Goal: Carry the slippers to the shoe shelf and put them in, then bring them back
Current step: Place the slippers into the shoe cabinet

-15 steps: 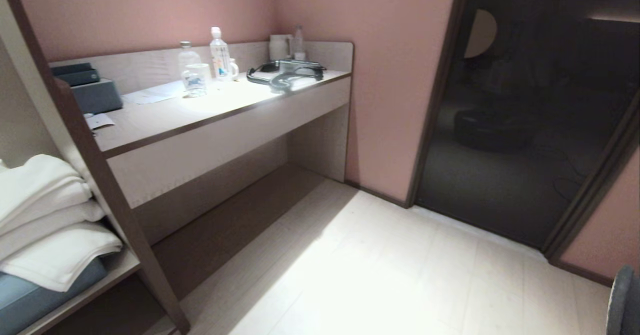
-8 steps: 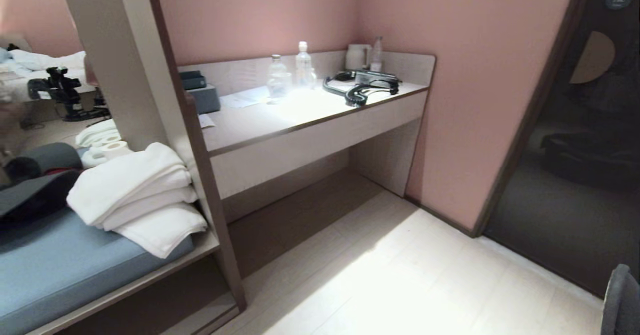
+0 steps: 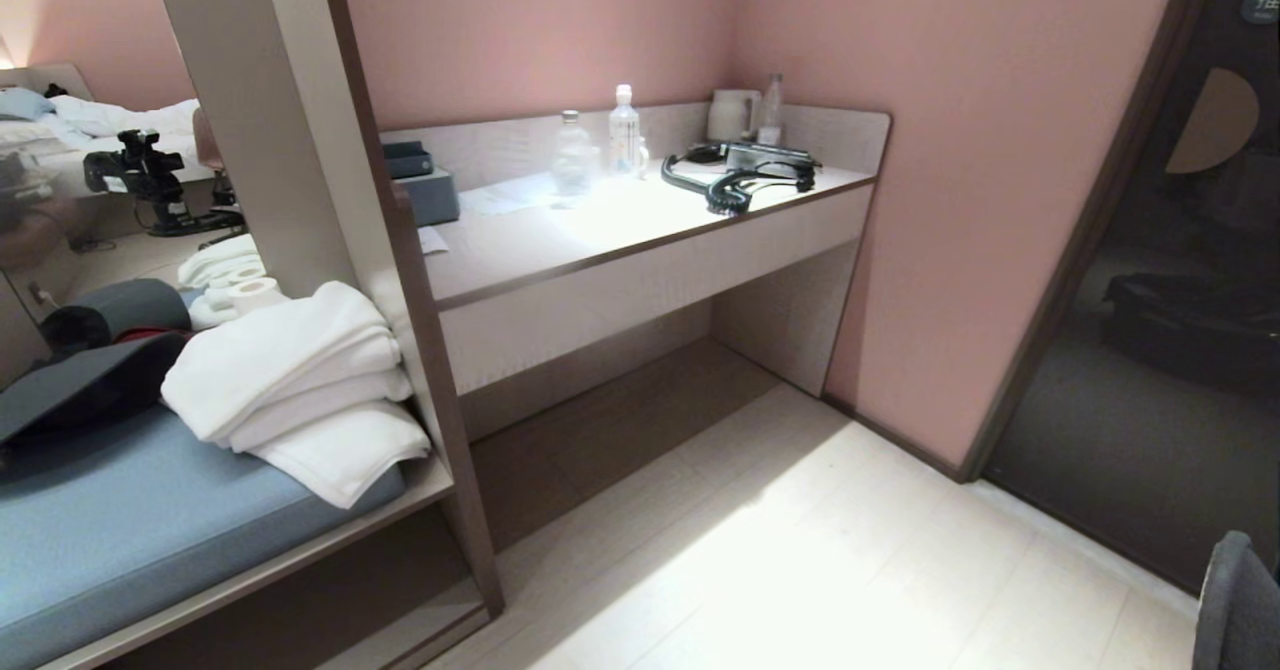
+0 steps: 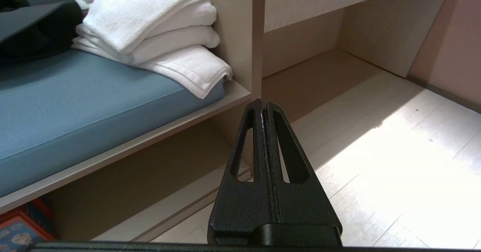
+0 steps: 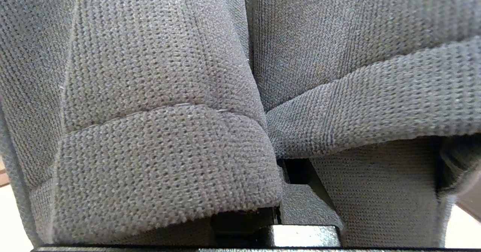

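The grey knitted slippers (image 5: 158,105) fill the right wrist view, two of them pressed side by side. My right gripper (image 5: 268,139) is shut on the slippers, its fingers mostly buried in the fabric. In the head view an edge of the slippers (image 3: 1238,605) shows at the lower right corner. In the left wrist view my left gripper (image 4: 263,107) is shut and empty, hanging over the pale floor (image 4: 394,158). A low beige bench board (image 3: 300,550) has an open floor-level space beneath; I cannot tell whether it is the shoe shelf.
White folded towels (image 3: 300,390) lie on a blue cushion (image 3: 120,540) on the bench. A slanted upright panel (image 3: 400,280) separates it from a pale desk (image 3: 620,240) holding bottles, a kettle and a hairdryer. A dark doorway (image 3: 1150,350) is at the right.
The whole head view has swung left: desk and doorway shifted right, and the bench with its cushion came into view. The slippers stay at the lower right corner.
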`<state>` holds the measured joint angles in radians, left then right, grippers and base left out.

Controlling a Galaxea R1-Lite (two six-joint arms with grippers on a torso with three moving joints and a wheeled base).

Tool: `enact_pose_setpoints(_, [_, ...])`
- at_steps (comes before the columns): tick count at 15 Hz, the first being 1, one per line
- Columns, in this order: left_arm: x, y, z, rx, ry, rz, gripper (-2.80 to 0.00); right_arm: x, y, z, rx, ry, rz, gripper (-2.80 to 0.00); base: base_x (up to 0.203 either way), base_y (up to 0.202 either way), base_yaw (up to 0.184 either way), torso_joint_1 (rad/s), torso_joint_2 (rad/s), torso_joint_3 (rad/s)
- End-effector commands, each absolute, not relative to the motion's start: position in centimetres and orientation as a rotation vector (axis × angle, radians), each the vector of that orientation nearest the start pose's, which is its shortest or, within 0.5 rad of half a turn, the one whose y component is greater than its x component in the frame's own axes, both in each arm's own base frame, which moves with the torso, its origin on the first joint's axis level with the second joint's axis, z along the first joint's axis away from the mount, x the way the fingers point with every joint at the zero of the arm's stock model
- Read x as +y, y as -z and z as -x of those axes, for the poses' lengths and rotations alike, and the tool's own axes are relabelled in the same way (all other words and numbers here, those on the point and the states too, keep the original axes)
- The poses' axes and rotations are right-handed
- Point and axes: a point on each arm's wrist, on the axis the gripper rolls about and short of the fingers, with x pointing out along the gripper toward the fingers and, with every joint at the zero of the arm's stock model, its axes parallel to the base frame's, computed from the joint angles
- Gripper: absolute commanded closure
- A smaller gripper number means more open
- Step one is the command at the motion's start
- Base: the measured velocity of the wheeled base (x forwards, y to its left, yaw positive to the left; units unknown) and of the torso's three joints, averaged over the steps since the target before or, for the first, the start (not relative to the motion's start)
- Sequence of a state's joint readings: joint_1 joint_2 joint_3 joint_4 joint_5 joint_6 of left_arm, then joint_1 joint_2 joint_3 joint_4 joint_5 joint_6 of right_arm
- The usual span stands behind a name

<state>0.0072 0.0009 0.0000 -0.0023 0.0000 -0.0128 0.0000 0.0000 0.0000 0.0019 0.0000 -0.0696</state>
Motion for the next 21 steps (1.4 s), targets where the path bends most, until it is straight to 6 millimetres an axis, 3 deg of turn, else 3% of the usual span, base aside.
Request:
enact_pose_setpoints(1, [-0.02,-7.58,2.27,-0.002,-0.008,0.013,0.0,0.0,-7.54,2.27,0.003,0.0,0.071,0.0,0.0,0.0,0.0,0.0,0.0,0.0])
enact_pose_setpoints(15, [-0.02,-7.58,2.27,-0.002,-0.008,0.014,0.0,0.0,-7.54,2.27,0.003,0.0,0.072,0.0,0.0,0.0,0.0,0.0,0.0,0.0])
enact_pose_setpoints(21, [-0.02,-7.58,2.27,-0.002,-0.008,0.014,0.0,0.0,-7.54,2.27,0.003,0.0,0.074,0.0,0.0,-0.01,0.157,0.003,0.0,0.002])
